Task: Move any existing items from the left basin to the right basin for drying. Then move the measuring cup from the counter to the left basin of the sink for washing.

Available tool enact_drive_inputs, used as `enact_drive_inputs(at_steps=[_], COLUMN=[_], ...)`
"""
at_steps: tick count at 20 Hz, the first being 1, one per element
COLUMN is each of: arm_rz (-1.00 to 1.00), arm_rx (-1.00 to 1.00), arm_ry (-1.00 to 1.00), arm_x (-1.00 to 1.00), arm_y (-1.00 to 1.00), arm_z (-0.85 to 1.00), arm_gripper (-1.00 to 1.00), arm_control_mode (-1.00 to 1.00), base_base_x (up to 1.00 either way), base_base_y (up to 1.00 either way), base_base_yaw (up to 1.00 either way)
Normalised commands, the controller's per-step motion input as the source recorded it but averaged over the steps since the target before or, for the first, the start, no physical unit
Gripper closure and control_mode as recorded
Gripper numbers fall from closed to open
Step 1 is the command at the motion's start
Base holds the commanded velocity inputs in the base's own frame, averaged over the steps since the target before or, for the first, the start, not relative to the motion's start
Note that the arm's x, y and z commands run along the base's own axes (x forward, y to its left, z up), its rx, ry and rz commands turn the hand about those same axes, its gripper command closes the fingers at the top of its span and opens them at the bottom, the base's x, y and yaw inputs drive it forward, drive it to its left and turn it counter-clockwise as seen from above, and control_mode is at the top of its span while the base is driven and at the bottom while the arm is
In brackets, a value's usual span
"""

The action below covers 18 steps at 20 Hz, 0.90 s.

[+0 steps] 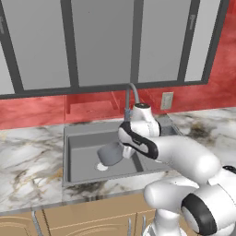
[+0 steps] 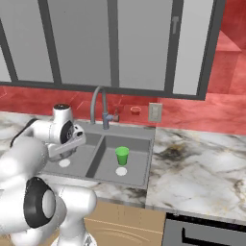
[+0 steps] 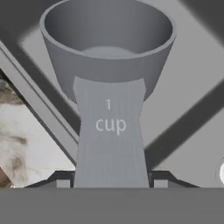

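Flat grey handle of the measuring cup (image 3: 109,65) sits nearest the hand camera, running from 6 o'clock up to the bowl at 12 o'clock, so the long axis lies across the hand's line of sight. Handle reads "1 cup" in pale letters, upright in the hand view. Bowl mouth faces up; inside is bare grey.

Hand (image 3: 109,183): the two dark finger tips stand on either side of the handle's near end, narrow, closed against it; the cup is held by the handle.

Left base view: the measuring cup (image 1: 110,154) hangs at the end of the arm over the left basin (image 1: 83,156), bowl at 9 o'clock from the wrist, just above the white drain (image 1: 102,167). Contact with the basin floor cannot be told. Hand itself is hidden behind the wrist in this view.

Right base view: the arm reaches over the left basin (image 2: 84,156); its drain shows as a white disc on the floor. The right basin (image 2: 134,158) holds a small green cup (image 2: 122,155), upright, just behind that basin's own white drain.

Sink (image 1: 67,147) is set in the marble tabletop (image 1: 27,166); thin arched tap (image 2: 98,103) rises at the back rim, at 12 o'clock from the divider. White wall outlet (image 2: 154,112) on the red backsplash, grey cabinet doors above.
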Motion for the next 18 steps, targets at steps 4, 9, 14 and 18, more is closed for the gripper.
enact_drive_inputs(at_steps=[4,9,14,18], arm_rz=[0.00,0.00,0.00,0.00], arm_rx=[0.00,0.00,0.00,0.00], arm_ry=[0.12,0.10,0.07,0.01], arm_x=[0.75,0.72,0.56,0.22], arm_y=[0.48,0.58,0.35,0.22], arm_z=[-0.18,-0.29,-0.54,-0.69], arm_gripper=[1.00,1.00,1.00,1.00], arm_control_mode=[-1.00,-1.00,-1.00,-1.00], base_base_x=[0.00,0.00,0.00,0.00], base_base_y=[0.00,0.00,0.00,0.00], base_base_yaw=[0.00,0.00,0.00,0.00])
